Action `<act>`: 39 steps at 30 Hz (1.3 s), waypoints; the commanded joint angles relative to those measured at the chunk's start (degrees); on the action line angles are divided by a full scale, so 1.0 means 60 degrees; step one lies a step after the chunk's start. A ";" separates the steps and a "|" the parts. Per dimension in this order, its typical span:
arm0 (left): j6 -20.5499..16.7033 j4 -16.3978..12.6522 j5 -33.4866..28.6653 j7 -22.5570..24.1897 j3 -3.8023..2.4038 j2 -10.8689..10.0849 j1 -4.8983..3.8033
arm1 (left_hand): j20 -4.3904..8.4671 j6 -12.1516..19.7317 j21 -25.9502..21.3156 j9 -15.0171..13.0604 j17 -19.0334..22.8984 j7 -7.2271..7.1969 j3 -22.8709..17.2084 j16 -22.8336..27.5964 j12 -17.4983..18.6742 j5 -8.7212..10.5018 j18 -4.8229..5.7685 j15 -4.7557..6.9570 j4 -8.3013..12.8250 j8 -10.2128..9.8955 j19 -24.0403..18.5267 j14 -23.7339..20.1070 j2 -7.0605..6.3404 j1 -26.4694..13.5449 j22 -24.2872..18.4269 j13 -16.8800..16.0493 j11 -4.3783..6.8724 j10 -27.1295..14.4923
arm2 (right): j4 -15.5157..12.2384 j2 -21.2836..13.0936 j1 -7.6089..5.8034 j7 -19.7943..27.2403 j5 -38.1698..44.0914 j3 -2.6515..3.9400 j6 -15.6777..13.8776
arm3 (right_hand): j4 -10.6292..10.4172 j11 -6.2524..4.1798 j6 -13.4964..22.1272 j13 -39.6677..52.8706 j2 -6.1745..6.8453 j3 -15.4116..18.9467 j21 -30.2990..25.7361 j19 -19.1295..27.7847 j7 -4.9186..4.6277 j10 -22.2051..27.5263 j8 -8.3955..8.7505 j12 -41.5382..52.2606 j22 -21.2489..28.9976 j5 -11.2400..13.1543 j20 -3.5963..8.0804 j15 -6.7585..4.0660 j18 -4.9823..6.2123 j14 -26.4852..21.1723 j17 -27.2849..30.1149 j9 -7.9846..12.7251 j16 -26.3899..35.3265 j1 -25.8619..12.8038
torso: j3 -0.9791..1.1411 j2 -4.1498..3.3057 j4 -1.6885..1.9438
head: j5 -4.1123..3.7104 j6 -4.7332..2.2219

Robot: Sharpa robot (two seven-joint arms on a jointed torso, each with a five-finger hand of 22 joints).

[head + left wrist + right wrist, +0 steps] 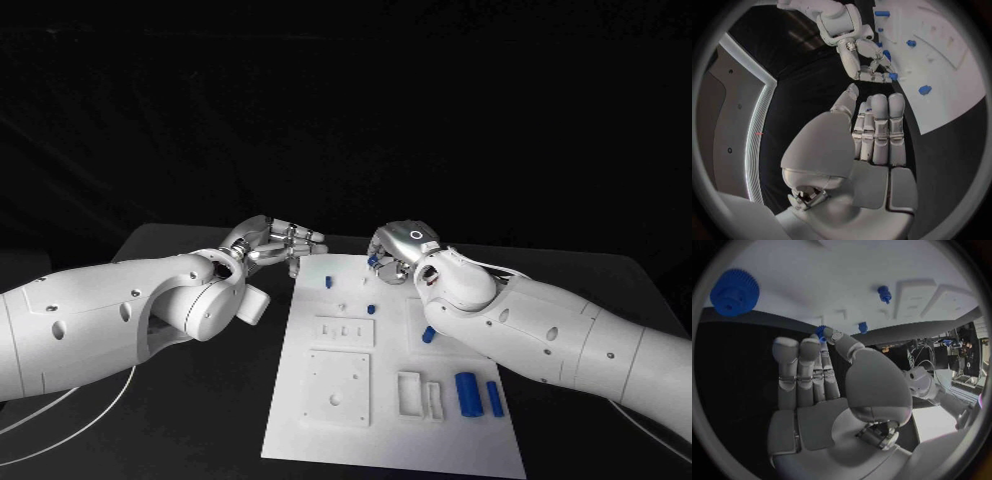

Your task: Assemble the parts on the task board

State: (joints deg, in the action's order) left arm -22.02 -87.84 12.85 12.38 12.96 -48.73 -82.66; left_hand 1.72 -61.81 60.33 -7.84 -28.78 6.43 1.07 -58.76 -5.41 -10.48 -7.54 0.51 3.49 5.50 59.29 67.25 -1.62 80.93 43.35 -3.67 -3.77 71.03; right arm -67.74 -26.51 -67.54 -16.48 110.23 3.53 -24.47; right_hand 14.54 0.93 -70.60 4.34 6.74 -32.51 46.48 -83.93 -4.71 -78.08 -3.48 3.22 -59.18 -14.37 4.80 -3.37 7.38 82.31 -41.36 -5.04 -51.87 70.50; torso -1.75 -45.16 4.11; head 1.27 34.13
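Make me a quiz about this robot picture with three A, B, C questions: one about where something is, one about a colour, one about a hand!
1. Where do the two blue cylinders lie? A) on the task board B) on the robot's arm C) in a hand
2. What colour is the task board? A) red B) white C) green
3. The left hand is: A) holding a cylinder B) pressing the board C) holding nothing

1 A: they lie side by side on it.
2 B: it is plainly white.
3 C: its fingers are straight and bare.
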 commanded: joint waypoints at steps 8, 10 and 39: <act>0.0090 -0.0024 0.0040 0.0098 -0.0011 0.0037 -0.0056 | -0.0041 0.0068 -0.0028 -0.0010 0.0009 -0.0003 -0.0050 -0.0015 0.0001 -0.0058 -0.0122 -0.0029 -0.0022 -0.0029 0.0008 0.0011 -0.0009 -0.0067 0.0012 0.0008 -0.0003 -0.0075 | 0.0066 0.0079 -0.0003 0.0091 0.0051 0.0003 0.0025 | -0.0069 0.0016 -0.0046 -0.0001 0.0109 0.0012 -0.0118 -0.0332 0.0000 -0.0041 -0.0026 0.0040 -0.0074 0.0039 0.0045 -0.0067 0.0144 -0.0014 -0.0014 0.0009 0.0049 -0.0029 | -0.0022 -0.0012 -0.0008 | 0.0164 0.0118; 0.0091 -0.0015 0.0040 0.0098 -0.0011 0.0045 -0.0057 | -0.0041 0.0068 -0.0028 -0.0010 0.0009 -0.0003 -0.0050 -0.0015 0.0001 -0.0058 -0.0122 -0.0029 -0.0022 -0.0029 0.0008 0.0011 -0.0009 -0.0067 0.0012 0.0008 -0.0003 -0.0075 | 0.0068 0.0086 -0.0003 0.0098 0.0048 0.0003 0.0024 | -0.0069 0.0016 -0.0046 -0.0001 0.0109 0.0012 -0.0118 -0.0332 0.0000 -0.0041 -0.0026 0.0040 -0.0074 0.0039 0.0045 -0.0067 0.0144 -0.0014 -0.0014 0.0009 0.0049 -0.0029 | -0.0020 -0.0005 -0.0012 | 0.0158 0.0121; 0.0108 0.0067 0.0040 0.0082 -0.0012 0.0129 -0.0062 | -0.0042 0.0087 -0.0071 -0.0009 0.0050 0.0002 -0.0056 -0.0047 -0.0006 -0.0054 -0.0122 -0.0032 -0.0034 -0.0027 0.0023 0.0011 -0.0025 -0.0072 0.0091 0.0007 -0.0006 -0.0083 | 0.0269 0.0217 -0.0001 0.0226 -0.0031 -0.0011 0.0282 | -0.0114 0.0034 0.0020 -0.0024 0.0122 0.0089 -0.0308 -0.0368 -0.0011 0.0028 -0.0023 0.0036 -0.0219 0.0068 0.0031 -0.0049 0.0145 -0.0010 -0.0021 0.0041 0.0083 -0.0043 | -0.0021 -0.0020 -0.0016 | 0.0186 0.0179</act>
State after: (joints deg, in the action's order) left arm -22.01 -87.37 12.88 12.38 12.95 -48.11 -82.83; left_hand 1.72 -61.81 60.11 -7.84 -28.53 6.43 0.91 -58.76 -5.41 -10.48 -7.46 0.51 3.33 5.50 59.29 67.25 -1.62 80.93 43.85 -3.67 -3.77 71.03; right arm -66.29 -25.30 -67.54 -15.66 109.96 3.47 -23.65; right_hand 14.15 0.93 -70.51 4.33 6.97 -32.09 44.93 -83.93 -4.80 -77.89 -3.42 3.21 -60.40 -14.15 4.78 -3.37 7.54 82.31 -41.44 -4.84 -51.58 70.27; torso -1.83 -45.23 4.06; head 2.31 35.20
